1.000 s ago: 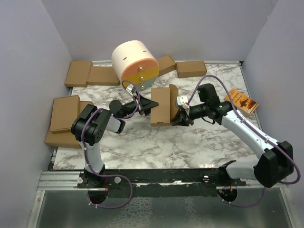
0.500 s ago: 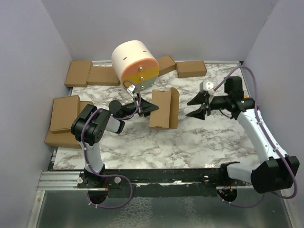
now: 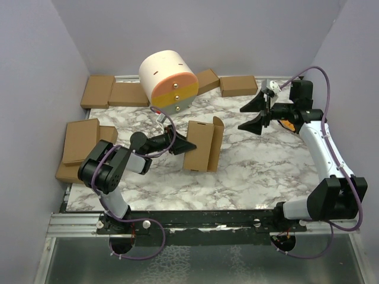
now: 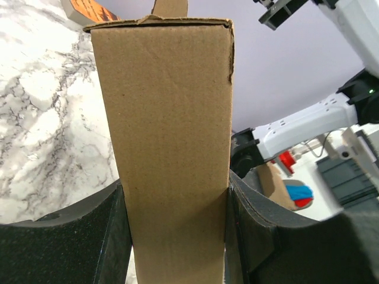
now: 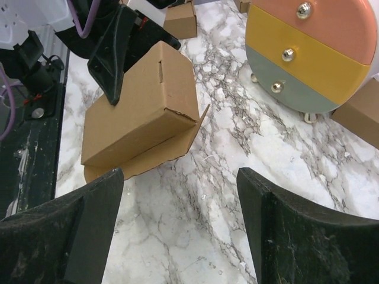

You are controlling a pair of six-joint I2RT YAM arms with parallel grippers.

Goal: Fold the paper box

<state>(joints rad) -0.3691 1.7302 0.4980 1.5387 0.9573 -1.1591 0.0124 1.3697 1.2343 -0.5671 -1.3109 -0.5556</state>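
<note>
**Paper box (image 3: 200, 145) at mid-worktop (image 3: 254, 171), one flap loose**

Left gripper (image 3: 183, 145) jaws are part-open and clamped on the box's narrow side. Right gripper (image 3: 253, 116) jaws are wide and empty, well apart at back right. Suggest keeping the left clamp steady while the right presses the side flap (image 3: 218, 133) in square. Box is plain brown cardboard, mostly formed and tilted.

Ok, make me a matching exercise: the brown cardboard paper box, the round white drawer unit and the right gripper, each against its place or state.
Things:
1. brown cardboard paper box
2. round white drawer unit
3. black right gripper

Places or states:
A. open, holding nothing
B. at the far side of the marble table
C. clamped in the left gripper

Pairs: 1-C, 2-B, 3-A
</note>
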